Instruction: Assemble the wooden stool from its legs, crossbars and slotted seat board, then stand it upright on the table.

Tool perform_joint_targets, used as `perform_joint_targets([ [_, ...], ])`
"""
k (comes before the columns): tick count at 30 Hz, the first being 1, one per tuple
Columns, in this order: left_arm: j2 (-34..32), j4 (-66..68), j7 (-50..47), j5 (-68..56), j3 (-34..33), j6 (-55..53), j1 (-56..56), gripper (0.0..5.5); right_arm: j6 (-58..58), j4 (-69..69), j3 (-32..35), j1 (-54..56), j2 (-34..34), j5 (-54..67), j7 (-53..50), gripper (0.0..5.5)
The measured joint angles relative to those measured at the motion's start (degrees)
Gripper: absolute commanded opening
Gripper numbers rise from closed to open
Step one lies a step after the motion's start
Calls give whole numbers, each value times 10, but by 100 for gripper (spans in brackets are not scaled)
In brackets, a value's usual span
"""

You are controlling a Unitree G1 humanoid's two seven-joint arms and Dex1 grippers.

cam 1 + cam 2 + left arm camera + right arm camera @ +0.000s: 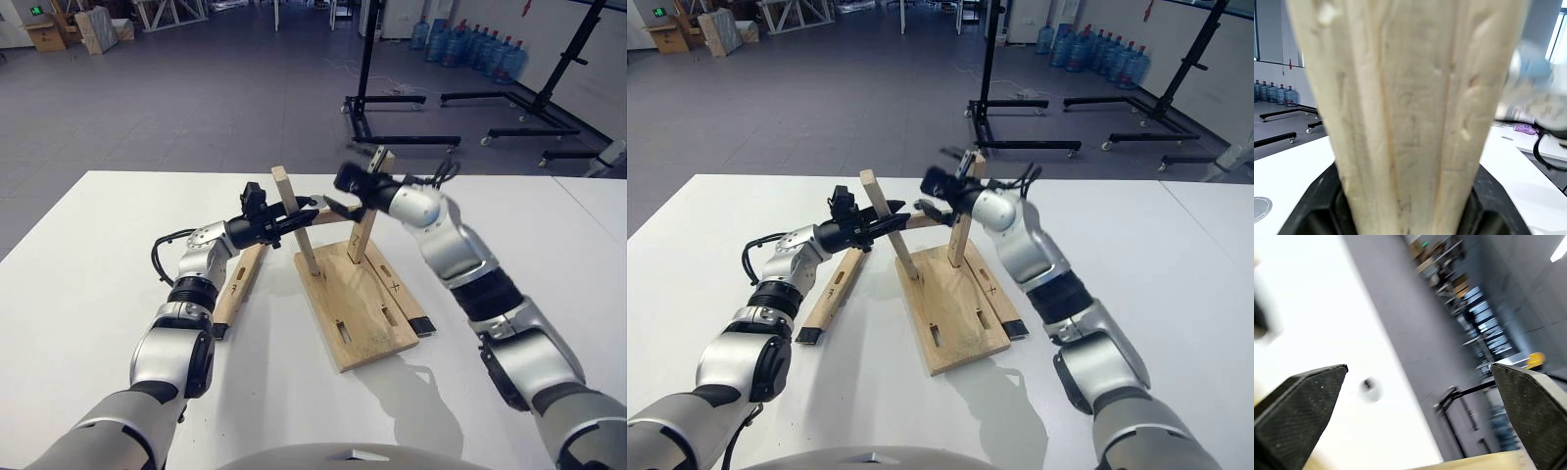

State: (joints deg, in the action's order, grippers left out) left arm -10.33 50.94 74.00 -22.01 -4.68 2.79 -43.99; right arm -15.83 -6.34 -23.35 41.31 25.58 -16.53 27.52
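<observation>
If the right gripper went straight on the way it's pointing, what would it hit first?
Probably the tilted leg clamped in the left gripper, or that gripper's fingertips. The open right gripper points straight at them from close by, though depth is unclear.

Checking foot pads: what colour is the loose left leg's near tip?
Black; the tip shows best in left eye view.

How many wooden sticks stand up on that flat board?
2. One pale wooden leg on the slotted seat board's left, gripped by the left pincer; the second leg on its right, beside the right pincer.
</observation>
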Motion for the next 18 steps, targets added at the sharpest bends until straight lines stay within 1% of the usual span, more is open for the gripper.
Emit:
perform_joint_targets([
  [4, 0, -2, -11, 1, 1, 0, 12, 201, 70, -28, -24, -26, -10, -56, -61, 538],
  [9, 1, -7, -11, 0, 4, -3, 13, 201, 84, -24, -14, -40, -16, -59, -72, 538],
  [14, 1, -20, -11, 1, 7, -17, 15, 201, 42, -16, 40, -43, -39, 4, -38, 538],
  [18, 4, -37, -3, 0, 27, -31, 9, 201, -3, -15, 80, 9, -51, 37, -11, 538],
])
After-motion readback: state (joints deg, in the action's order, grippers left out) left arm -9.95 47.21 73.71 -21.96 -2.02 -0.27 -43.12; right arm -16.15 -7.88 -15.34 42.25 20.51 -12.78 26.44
